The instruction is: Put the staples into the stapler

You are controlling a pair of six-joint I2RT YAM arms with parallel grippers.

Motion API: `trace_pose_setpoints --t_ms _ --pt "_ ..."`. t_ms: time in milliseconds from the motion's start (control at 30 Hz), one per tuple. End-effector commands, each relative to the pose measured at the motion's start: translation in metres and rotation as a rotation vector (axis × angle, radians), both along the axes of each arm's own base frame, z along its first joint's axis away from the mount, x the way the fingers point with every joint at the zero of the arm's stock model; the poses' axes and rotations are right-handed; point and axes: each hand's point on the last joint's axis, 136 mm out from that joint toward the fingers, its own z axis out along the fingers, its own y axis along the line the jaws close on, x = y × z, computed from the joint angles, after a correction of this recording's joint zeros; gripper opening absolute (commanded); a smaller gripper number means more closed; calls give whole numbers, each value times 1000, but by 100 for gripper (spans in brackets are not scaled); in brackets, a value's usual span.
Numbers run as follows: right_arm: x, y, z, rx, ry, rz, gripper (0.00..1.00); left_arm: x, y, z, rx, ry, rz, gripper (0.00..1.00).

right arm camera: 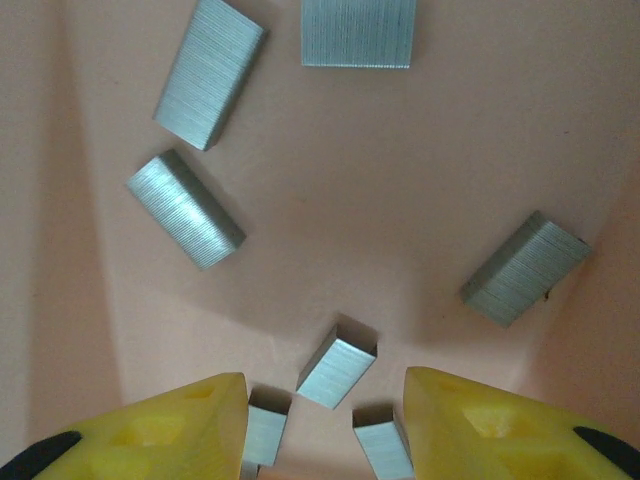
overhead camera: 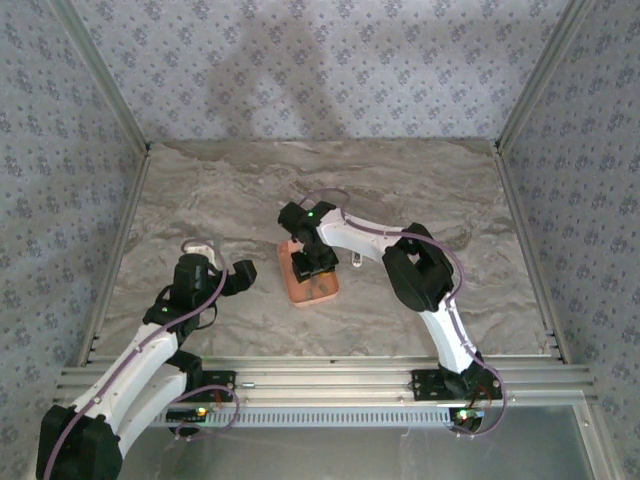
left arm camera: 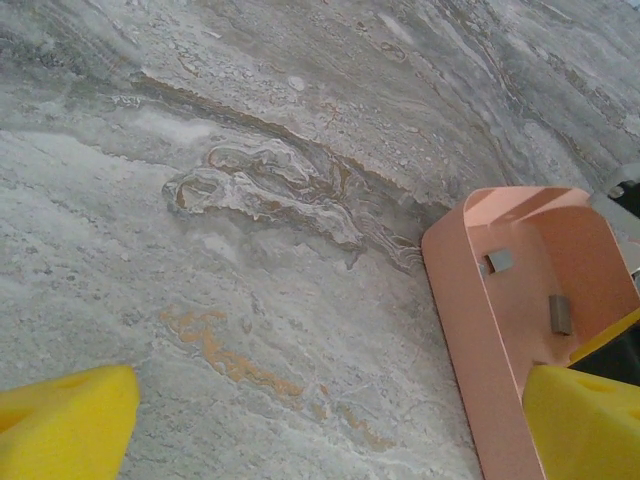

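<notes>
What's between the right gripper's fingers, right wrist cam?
Right wrist view: three short staple strips on the tray floor, between the open fingers of the right gripper.

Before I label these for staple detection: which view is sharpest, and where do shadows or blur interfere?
Right wrist: sharp, evenly lit, staples casting soft shadows on the tray. Left wrist: yellow fingers blurred, tabletop crisp. Top external: soft, arm shadows on the back wall.

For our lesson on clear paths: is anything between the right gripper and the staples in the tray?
Nothing visible. The right gripper hangs open directly over the staples lying loose in the salmon tray.
</notes>
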Motion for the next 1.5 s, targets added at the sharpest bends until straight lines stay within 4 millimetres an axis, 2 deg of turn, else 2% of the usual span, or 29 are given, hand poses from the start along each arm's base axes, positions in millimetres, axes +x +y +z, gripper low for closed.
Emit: trace_pose_setpoints --t_ms 0,233,567,933,1133,1467 --pt "-5 -2 0 -35 25 -10 45 2 5 5 18 -28 10 98" --pt "-1 1 -8 -29 31 -33 38 1 7 7 31 -32 8 98" --pt "-1 -4 -17 -71 34 -32 37 0 10 10 30 -44 14 98" --pt "5 0 -23 -54 5 -31 24 1 10 10 33 -47 9 98" --pt "10 5 -12 -2 -53 -37 21 2 10 15 28 -61 11 98" --pt "21 11 29 147 -206 -74 18 7 3 22 -10 -76 -3 97"
